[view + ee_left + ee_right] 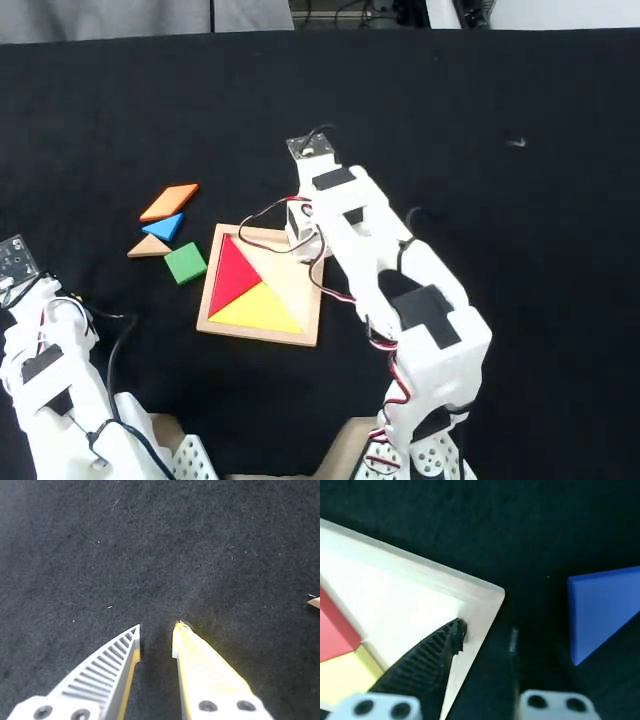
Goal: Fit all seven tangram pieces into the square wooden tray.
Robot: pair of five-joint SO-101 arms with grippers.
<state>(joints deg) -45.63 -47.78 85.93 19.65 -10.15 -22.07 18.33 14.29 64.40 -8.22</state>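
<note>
The square wooden tray lies mid-table with a red triangle and a yellow triangle in its left half; the rest of its floor is bare. My right gripper is open at the tray's far right corner, one finger inside and one outside over the cloth. A blue triangle lies on the cloth just beyond that corner. Left of the tray lie an orange parallelogram, a small blue triangle, a tan triangle and a green square. My left gripper is open over bare cloth.
The table is covered in black cloth. The left arm stands at the near left corner, well short of the loose pieces. The right arm stretches over the tray's right side. A tan tip shows at the edge of the left wrist view.
</note>
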